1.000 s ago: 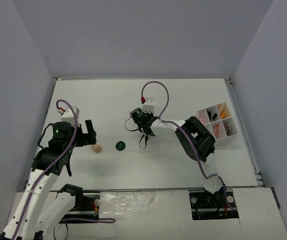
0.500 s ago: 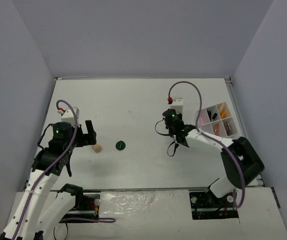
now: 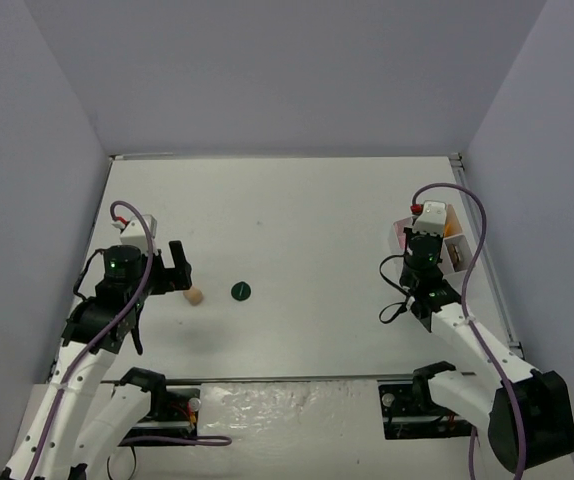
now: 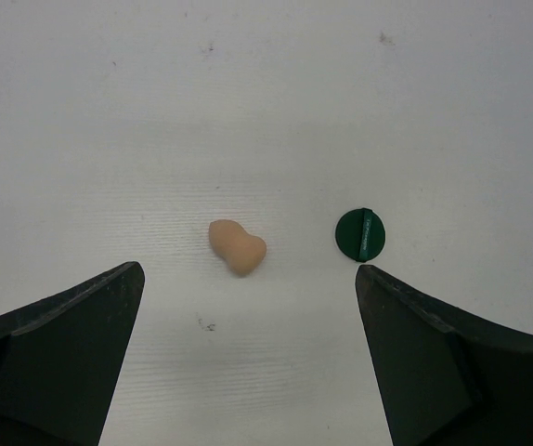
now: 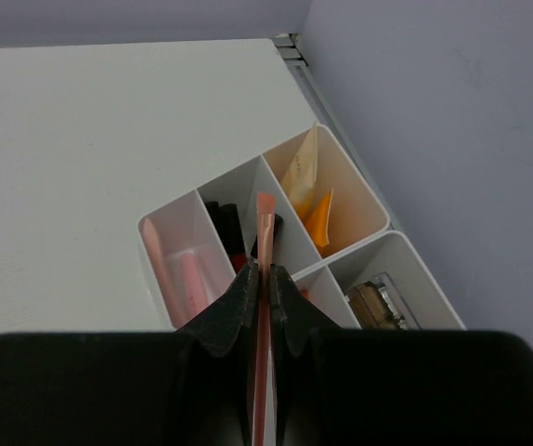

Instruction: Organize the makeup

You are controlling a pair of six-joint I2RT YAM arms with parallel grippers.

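A beige sponge (image 4: 238, 246) (image 3: 195, 296) and a dark-green disc (image 4: 360, 234) (image 3: 241, 291) lie on the white table, just ahead of my left gripper (image 4: 248, 353) (image 3: 179, 270), which is open and holds nothing. My right gripper (image 5: 265, 283) (image 3: 419, 262) is shut on a thin pink pencil (image 5: 264, 251), whose tip points over the white tray (image 5: 248, 177) (image 3: 464, 268). In the tray lie pink sticks (image 5: 188, 274), dark-red and black sticks (image 5: 229, 232), orange and beige tubes (image 5: 308, 190) and a brown palette (image 5: 373, 302).
The tray stands against the table's right edge by the wall (image 5: 452, 121). The right arm (image 3: 467, 340) reaches up from its base toward the tray. A metal rail (image 3: 487, 260) runs along the right side.
My right arm has swung from the table's middle to the right, carrying the pink pencil up to the tray. The left arm, sponge and disc have stayed put.
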